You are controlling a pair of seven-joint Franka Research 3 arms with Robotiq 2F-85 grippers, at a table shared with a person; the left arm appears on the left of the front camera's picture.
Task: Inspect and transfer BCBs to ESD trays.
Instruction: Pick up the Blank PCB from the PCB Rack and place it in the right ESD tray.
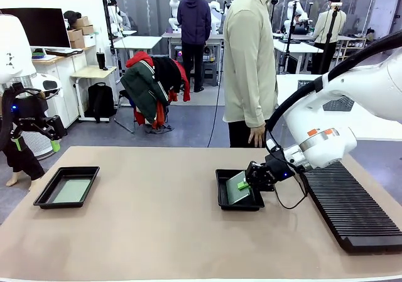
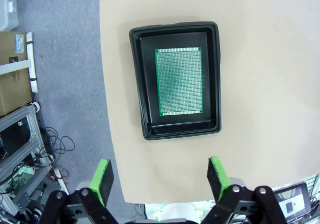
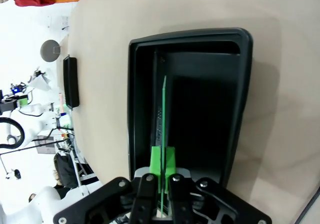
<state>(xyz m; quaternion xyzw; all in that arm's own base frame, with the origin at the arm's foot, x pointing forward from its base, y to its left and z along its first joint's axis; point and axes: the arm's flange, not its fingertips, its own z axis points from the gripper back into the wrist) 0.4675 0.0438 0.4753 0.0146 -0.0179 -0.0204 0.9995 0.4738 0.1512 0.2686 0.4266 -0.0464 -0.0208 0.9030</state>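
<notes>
In the front view, a long tan counter [image 1: 157, 232] holds two black trays. The left tray [image 1: 66, 186] lies near the left edge with a pale green board [image 1: 71, 190] flat inside it. The right tray [image 1: 239, 191] sits near the middle, just beside a long black ribbed rack [image 1: 352, 206]. The right pincer [image 1: 246, 183] reaches over this tray and pinches a second board [image 1: 237, 192], which leans with its low edge down in the tray. The left pincer [image 1: 34, 141] hangs high at the left, off the counter's side, with its green pads apart and nothing between them. A person in a pale shirt [image 1: 248, 62] stands at the far side, one hand [image 1: 256, 134] hanging down. In the left wrist view, the camera looks straight down on the left tray [image 2: 175, 79]. The green board [image 2: 179, 81] with its fine dots lies flat on the tray's floor, well inside the rim. The two green pads [image 2: 103, 180] of the left pincer [image 2: 160, 179] are spread wide, well apart from the tray. In the right wrist view, the right pincer [image 3: 162, 166] is pressed together on the thin board [image 3: 163, 119], seen edge-on as a green line. The board stands inside the right tray [image 3: 240, 109], closer to one long wall. The other tray [image 3: 70, 82] shows far off on the counter.
</notes>
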